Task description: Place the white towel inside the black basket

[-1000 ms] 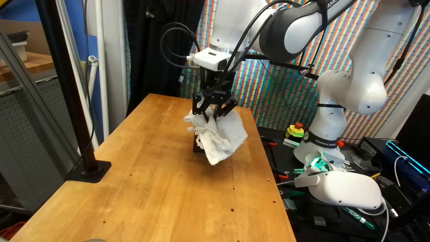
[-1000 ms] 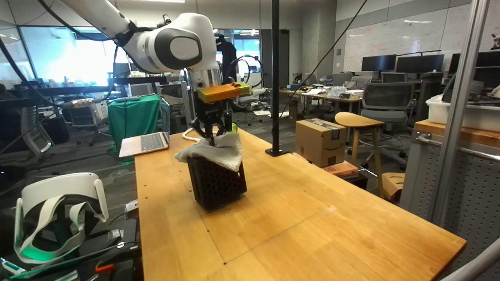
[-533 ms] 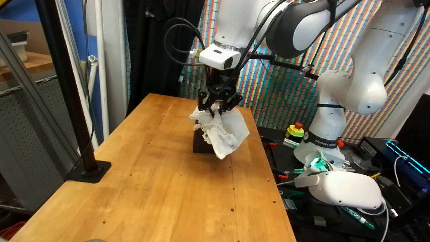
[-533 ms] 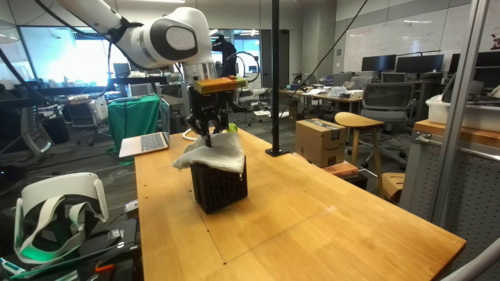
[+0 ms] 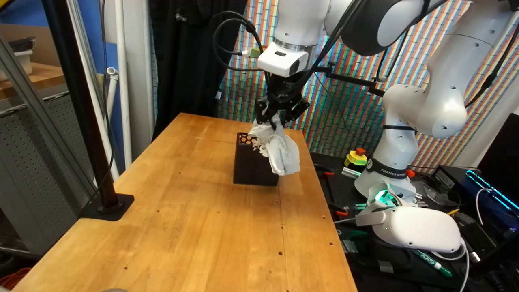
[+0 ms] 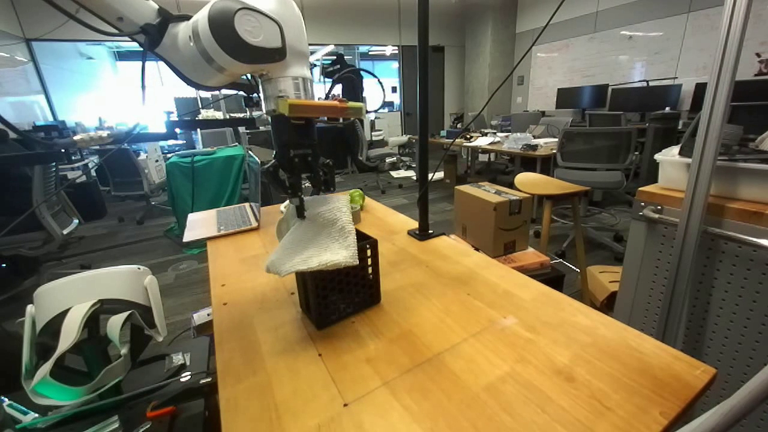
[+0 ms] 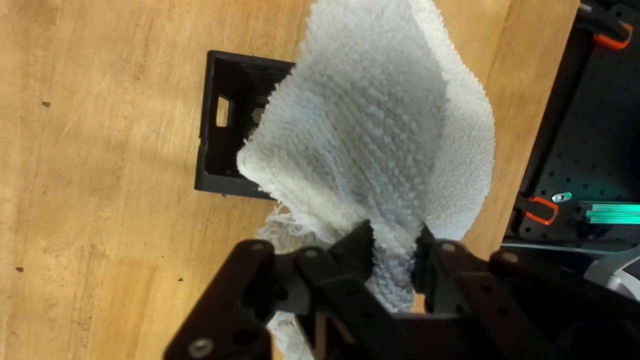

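Note:
The white towel (image 5: 284,152) hangs bunched from my gripper (image 5: 279,124), whose fingers are shut on a fold of it. It also shows in an exterior view (image 6: 318,240) and in the wrist view (image 7: 375,125). The black basket (image 5: 254,166) stands upright on the wooden table and also shows in an exterior view (image 6: 341,294). In the wrist view the basket's rim (image 7: 202,165) shows on the left with part of its opening uncovered; the towel hides the right part. My gripper is above and off to one side of the basket, toward the robot-base side of the table.
A black post (image 5: 107,207) stands at the table edge opposite the robot base. A laptop (image 6: 234,217) and a green object (image 6: 356,197) are at the table's far end. Orange clamps (image 7: 612,37) and a white headset (image 5: 417,229) lie beyond the table's robot-side edge.
My gripper has risen and moved toward the robot-base side with the towel. The towel has slid partly off the basket, so part of the opening now shows. The basket shifted slightly.

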`<state>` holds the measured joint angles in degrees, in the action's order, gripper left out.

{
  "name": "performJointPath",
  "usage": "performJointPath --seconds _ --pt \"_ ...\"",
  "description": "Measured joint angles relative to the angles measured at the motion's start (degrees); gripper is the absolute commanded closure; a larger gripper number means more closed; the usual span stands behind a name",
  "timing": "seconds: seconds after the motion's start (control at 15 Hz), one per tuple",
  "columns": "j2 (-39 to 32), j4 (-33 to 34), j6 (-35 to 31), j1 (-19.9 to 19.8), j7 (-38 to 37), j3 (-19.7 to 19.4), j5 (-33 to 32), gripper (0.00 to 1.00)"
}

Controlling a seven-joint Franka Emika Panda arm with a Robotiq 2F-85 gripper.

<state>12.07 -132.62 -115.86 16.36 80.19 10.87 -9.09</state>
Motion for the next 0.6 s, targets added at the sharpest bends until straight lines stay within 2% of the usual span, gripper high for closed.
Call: performJointPath --seconds 0.4,0.6 --pt "-1.1 -0.2 -0.4 -1.4 1.1 -0.8 -5.3 0.84" --pt "-2.5 -0.3 -2.6 -2.4 3.3 -1.8 -5.4 0.84"
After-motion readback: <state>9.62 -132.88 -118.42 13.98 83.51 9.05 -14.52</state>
